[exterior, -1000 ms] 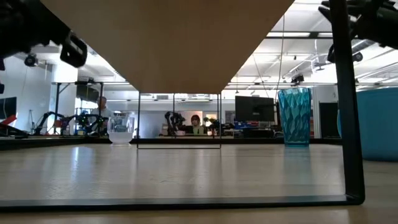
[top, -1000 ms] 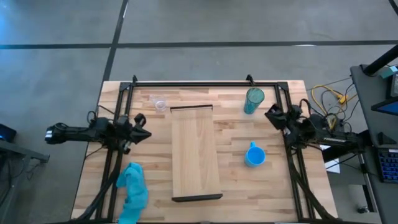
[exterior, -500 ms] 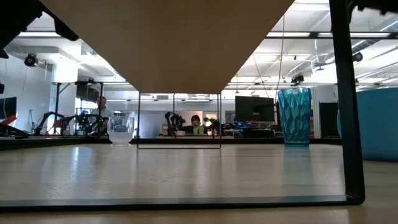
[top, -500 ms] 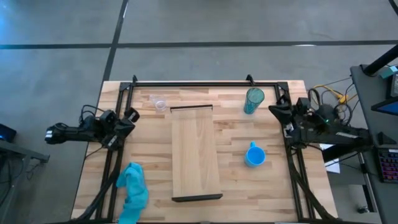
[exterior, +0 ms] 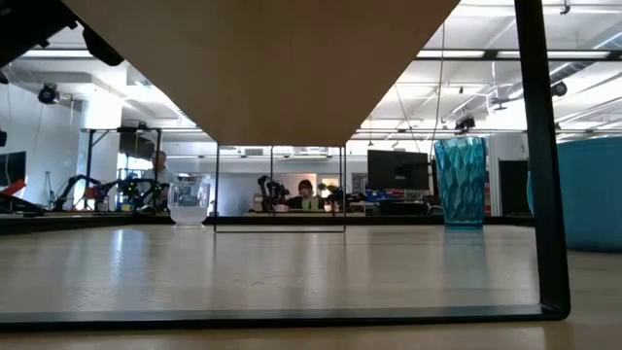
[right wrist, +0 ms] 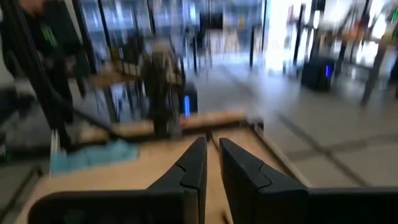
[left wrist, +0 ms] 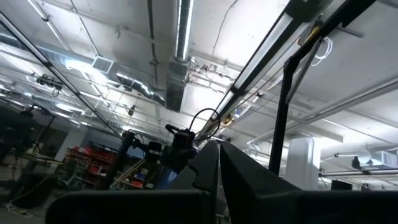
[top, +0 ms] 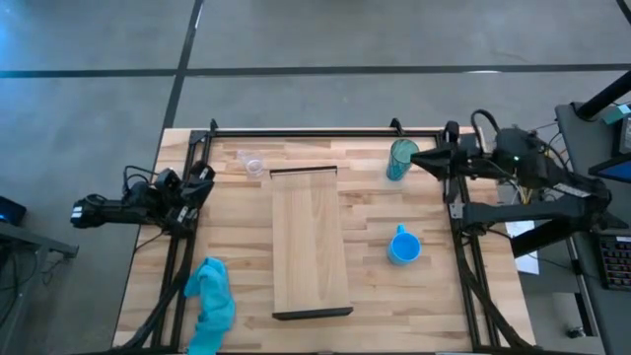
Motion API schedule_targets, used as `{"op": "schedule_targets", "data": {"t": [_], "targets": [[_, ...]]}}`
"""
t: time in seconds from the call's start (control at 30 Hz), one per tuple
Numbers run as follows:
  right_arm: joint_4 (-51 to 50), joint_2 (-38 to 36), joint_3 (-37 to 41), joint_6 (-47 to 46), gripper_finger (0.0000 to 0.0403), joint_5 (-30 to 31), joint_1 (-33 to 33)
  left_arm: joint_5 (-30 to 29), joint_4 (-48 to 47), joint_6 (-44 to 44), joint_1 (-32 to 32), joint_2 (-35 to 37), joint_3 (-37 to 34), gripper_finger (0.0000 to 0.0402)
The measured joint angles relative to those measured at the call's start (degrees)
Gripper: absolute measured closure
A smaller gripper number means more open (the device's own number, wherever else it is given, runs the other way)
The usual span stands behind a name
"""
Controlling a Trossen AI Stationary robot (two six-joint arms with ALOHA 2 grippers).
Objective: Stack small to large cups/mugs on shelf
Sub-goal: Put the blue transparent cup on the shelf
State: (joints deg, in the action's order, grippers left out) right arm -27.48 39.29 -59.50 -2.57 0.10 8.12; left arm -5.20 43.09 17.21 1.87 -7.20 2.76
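Note:
The teal tumbler (top: 402, 159) stands upright on the table at the far right; it also shows in the low view (exterior: 460, 182). The blue mug (top: 402, 247) stands on the table to the right of the shelf (top: 311, 242). The small clear cup (top: 252, 164) stands by the shelf's far left corner. My right gripper (top: 422, 158) is shut and empty. It is raised just to the right of the tumbler and points toward the table's left. My left gripper (top: 204, 177) is shut and empty at the table's left edge, tipped upward.
A light blue cloth (top: 210, 301) lies crumpled at the near left. A dark frame (top: 325, 131) runs along the table's far edge and down both sides. The shelf's dark end rail (exterior: 539, 156) stands close to the low camera.
My right gripper has risen and swung toward the far edge and the teal tumbler, turning to point toward the table's left. My left gripper has drawn back toward the table's left edge and tipped upward. The cups and the shelf have stayed in place.

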Motion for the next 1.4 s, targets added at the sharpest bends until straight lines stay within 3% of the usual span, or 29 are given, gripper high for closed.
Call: {"op": "schedule_targets", "data": {"t": [0.33,0.5,0.8,0.93,1.13,1.4], "targets": [[-26.9,10.0,-13.9,-5.8,0.0364,-0.3,0.0,-2.1,-0.1,-1.2,0.0,-3.3,0.8,0.0396],[-37.5,14.1,-17.9,-6.6,0.0364,0.0,0.0,-4.5,-0.1,-1.6,0.0,-6.2,2.3,0.0361],[-46.1,21.0,-19.5,-1.8,0.0364,3.0,0.0,-6.0,-0.1,-4.1,0.0,-9.8,4.5,0.0276],[-47.0,23.7,-19.6,0.1,0.0364,3.7,0.0,-6.0,0.0,-4.1,0.0,-9.9,5.3,0.0272],[-49.3,26.9,-19.7,1.3,0.0364,16.2,0.2,-6.0,0.2,-4.1,0.0,-9.2,5.5,0.0272],[-61.8,31.6,-20.9,8.2,0.0362,13.6,3.2,-6.0,2.0,-4.0,0.0,-8.9,5.5,0.0272]]}}
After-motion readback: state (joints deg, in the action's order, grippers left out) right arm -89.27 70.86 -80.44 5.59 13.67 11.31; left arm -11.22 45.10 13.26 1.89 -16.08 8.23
